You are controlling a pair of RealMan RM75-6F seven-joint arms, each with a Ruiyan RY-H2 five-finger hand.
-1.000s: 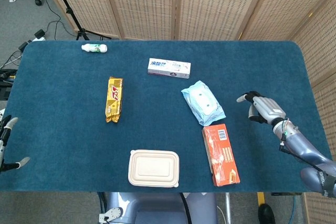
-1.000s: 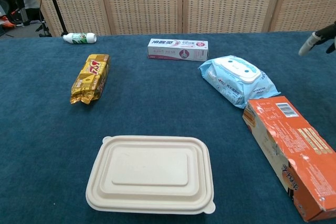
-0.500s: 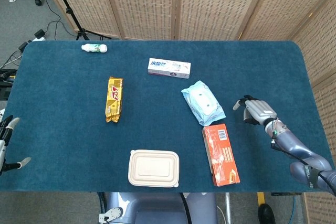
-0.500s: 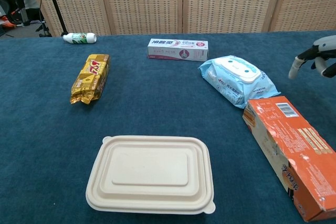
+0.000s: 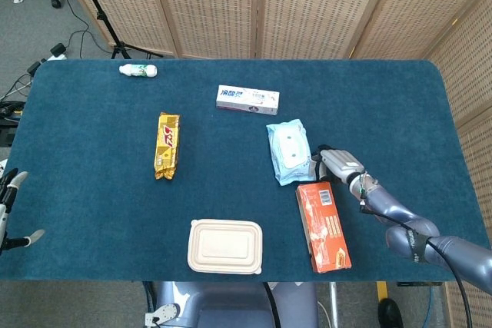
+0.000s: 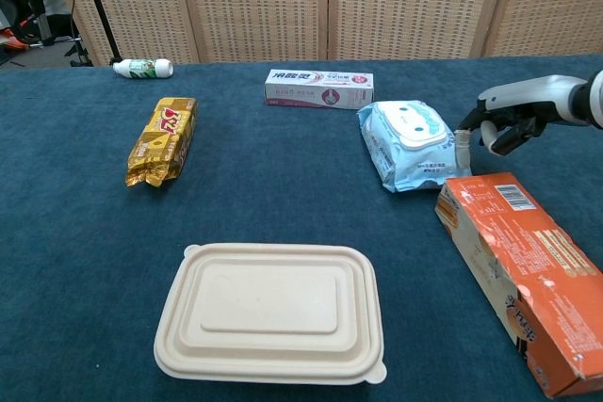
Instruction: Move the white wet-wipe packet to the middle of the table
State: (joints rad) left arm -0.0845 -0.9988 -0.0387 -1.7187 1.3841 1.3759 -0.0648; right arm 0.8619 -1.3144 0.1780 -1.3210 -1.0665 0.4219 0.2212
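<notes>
Right robot hand (image 6: 504,124) seemingly touching pale-blue, white-lidded wet-wipe packet (image 6: 407,145)

The tabletop (image 5: 92,190) is covered in dark blue cloth that looks soft, fuzzy and matt. The wet-wipe packet (image 6: 407,143) is soft, shiny plastic with a smooth white lid. The yellow snack bag (image 5: 166,144) is shiny and crinkly foil. The orange box (image 6: 528,275) and the toothpaste box (image 5: 247,100) look like smooth card. The lunch box (image 6: 271,313) is cream and matt. The small bottle (image 5: 138,71) is smooth plastic. The right hand (image 6: 509,120) has shiny grey metal and black parts. The screens (image 5: 307,5) behind are rough woven cane in wood frames.
</notes>
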